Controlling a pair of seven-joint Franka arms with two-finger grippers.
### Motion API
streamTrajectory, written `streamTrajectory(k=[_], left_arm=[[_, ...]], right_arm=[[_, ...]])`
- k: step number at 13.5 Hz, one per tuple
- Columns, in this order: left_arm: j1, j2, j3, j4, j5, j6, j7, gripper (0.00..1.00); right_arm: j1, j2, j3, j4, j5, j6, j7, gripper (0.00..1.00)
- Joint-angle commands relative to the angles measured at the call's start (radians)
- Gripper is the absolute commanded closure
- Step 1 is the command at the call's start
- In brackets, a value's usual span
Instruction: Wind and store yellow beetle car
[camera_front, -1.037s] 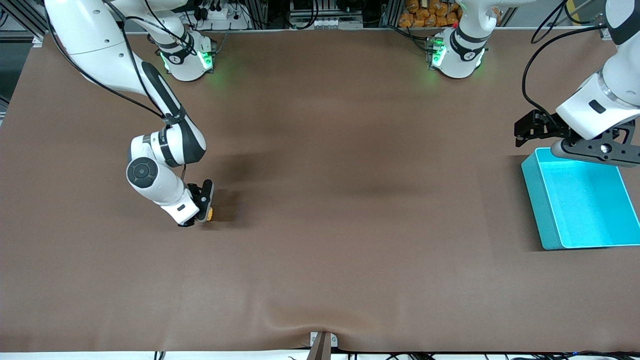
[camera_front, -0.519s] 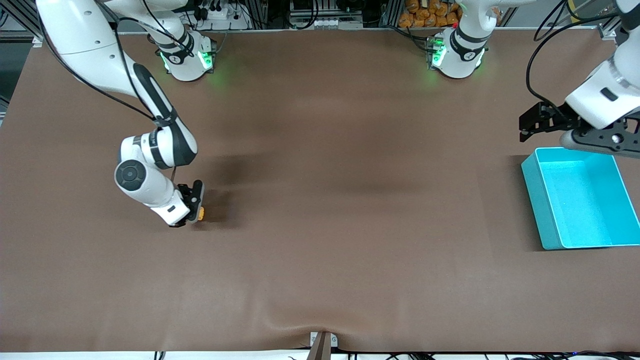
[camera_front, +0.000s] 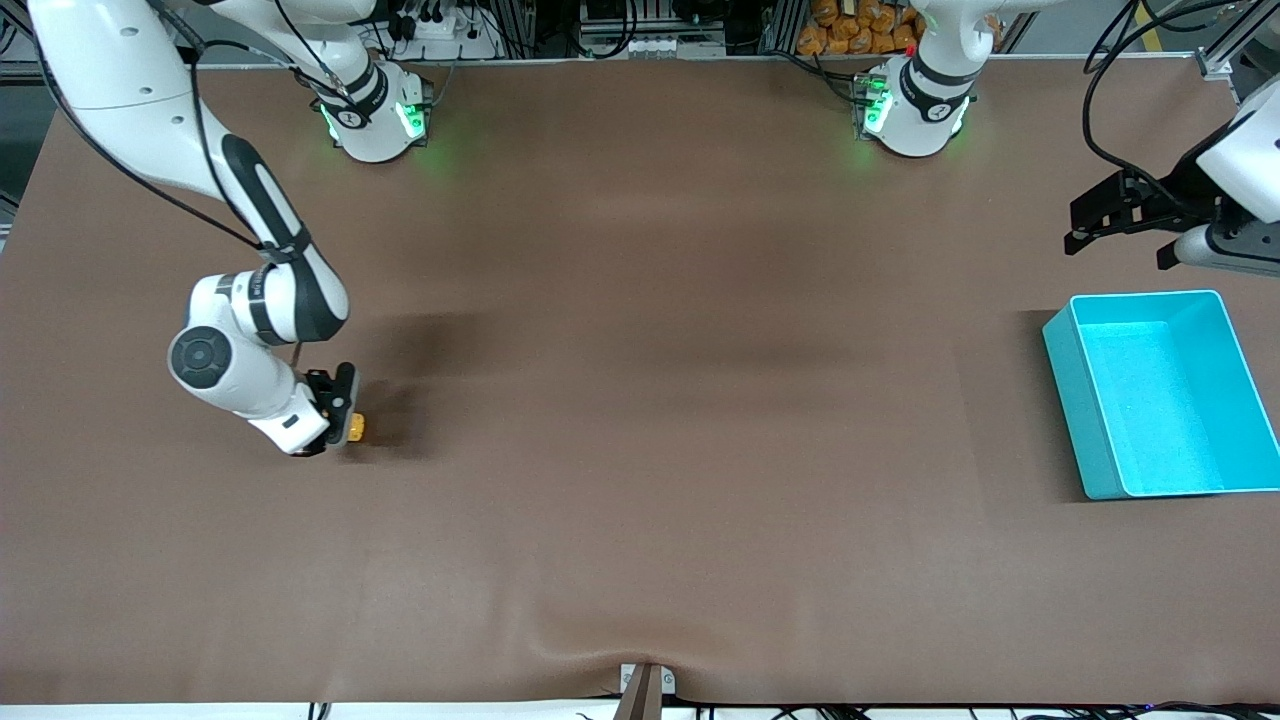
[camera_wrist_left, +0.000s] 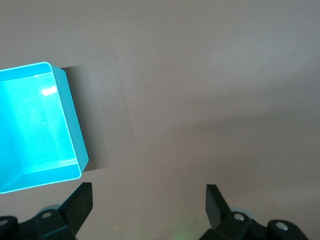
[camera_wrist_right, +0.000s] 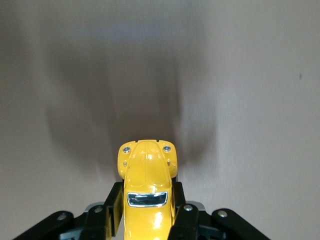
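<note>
I see my right gripper (camera_front: 345, 418) squeezed tight on the yellow beetle car (camera_front: 356, 427), low over the brown table (camera_front: 640, 400), far from the turquoise bin (camera_front: 1160, 395). My left gripper (camera_front: 1120, 225) waits wide open and empty, near the bin.

You've got a turquoise bin (camera_front: 1062, 400) at about 3 o'clock on the table, open top up, nothing visible inside; the left wrist view shows the same bin (camera_wrist_left: 76, 135). It casts a shadow on the brown table cover (camera_front: 700, 450). The cover has a ripple at 6 o'clock, right around a small metal bracket (camera_front: 645, 685) at the table edge. A pile of orange items (camera_front: 850, 30) sits off the table at about 1 o'clock, and a white power strip (camera_front: 440, 25) with cables at 11.
</note>
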Motion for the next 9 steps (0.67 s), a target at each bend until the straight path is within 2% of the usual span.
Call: streamTrajectory(k=[1,3,9], left_arm=[[-0.001,-0.015,-0.025,-0.022,0.012,-0.003,0.021,0.0],[0.001,-0.013,-0.065,-0.028,0.066,-0.005,0.021,0.0],[0.005,-0.013,-0.065,-0.028,0.068,-0.019,0.021,0.0]], right_arm=[[-0.066,0.116,0.006,0.004,-0.055,0.114,-0.026,0.8],[-0.086,0.12,0.006,0.003,-0.058,0.12,-0.026,0.8],[-0.182,0.133,0.007,0.009,-0.058,0.121,-0.113,0.8]])
